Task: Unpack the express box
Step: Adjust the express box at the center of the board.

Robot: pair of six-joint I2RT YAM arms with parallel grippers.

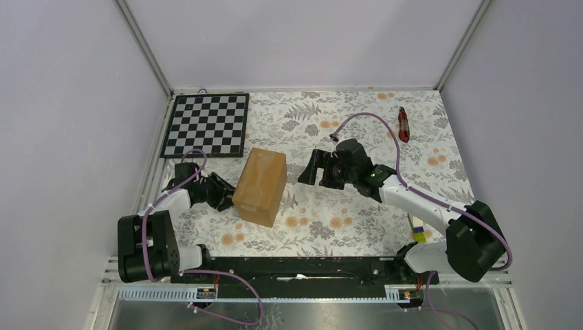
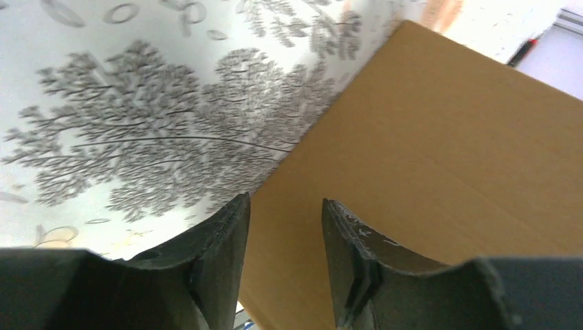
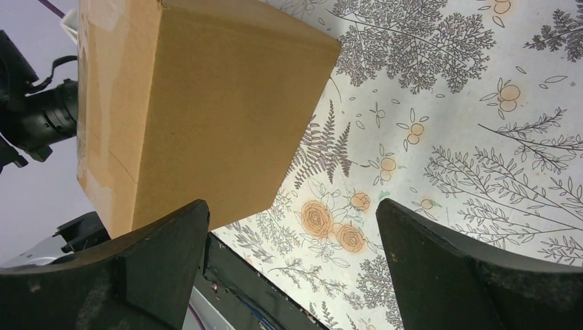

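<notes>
The express box lies on the flowered tabletop, left of centre, between the 2 hands; plain brown cardboard, judged stiff-walled and fairly light, its smooth faces likely slippery and too wide for 1 hand to span; best steadied by pressure on 2 opposite sides, or taken at a flap edge once the clear tape on its seams is cut; the left hand sits just beside its left side, fingers partly apart, holding nothing; the right hand is spread wide and empty, near its right side but apart from it; no label, brand or writing is readable.
</notes>
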